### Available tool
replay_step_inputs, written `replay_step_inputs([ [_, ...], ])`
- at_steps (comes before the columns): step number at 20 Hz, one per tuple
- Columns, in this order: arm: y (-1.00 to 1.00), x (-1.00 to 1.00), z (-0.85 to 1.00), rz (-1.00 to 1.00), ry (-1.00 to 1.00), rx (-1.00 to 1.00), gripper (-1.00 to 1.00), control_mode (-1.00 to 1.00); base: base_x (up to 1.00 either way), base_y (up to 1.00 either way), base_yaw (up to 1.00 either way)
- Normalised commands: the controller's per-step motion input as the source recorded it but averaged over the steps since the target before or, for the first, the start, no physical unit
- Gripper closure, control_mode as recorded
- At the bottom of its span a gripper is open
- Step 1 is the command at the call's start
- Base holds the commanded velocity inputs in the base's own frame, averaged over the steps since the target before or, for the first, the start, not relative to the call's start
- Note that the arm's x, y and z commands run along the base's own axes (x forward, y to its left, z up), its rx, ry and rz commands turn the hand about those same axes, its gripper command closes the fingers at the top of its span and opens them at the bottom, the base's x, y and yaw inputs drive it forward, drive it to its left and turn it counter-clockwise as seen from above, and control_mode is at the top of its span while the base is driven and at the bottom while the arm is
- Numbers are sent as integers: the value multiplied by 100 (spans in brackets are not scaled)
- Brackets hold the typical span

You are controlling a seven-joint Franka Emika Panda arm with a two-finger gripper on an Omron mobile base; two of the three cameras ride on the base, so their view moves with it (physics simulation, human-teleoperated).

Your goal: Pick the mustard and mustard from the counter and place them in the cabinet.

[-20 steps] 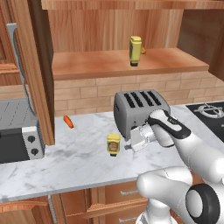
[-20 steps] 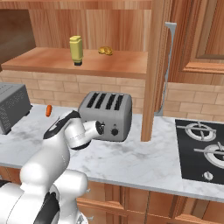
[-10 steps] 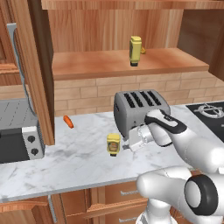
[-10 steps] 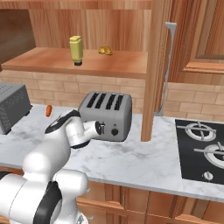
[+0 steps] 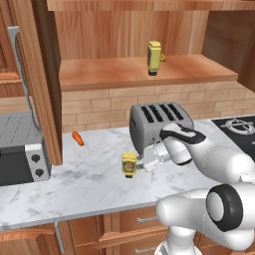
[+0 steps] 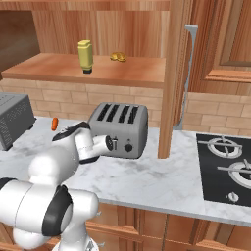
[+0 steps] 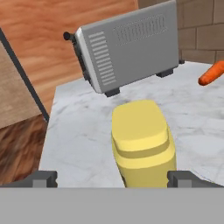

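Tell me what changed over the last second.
The gripper edged left along the counter toward the mustard bottle, jaws open on either side, not yet gripping. That bottle, the bottle in the cabinet, toaster and carrot stayed put.

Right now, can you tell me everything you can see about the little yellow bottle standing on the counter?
The mustard bottle is small and yellow, plastic-looking, with a darker label on its front. It stands cap-down on the marbled counter, just left of the toaster, with the carrot further back. In the hand view its flat base has a ridged band beneath. The tool sits beside it, open, its fingertips on either side of the bottle, not yet squeezing.
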Motion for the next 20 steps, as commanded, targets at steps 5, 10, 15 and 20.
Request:
replay_step_inputs([
  [5, 6, 12, -7, 0, 0, 0, -100, -100, 0, 0, 0],
  [10, 0, 5, -8, 0, 0, 0, -100, -100, 0, 0, 0],
  [15, -4, 1, -4, 0, 0, 0, -100, -100, 0, 0, 0],
  [20, -8, 12, 0, 0, 0, 0, -100, -100, 0, 0, 0],
])
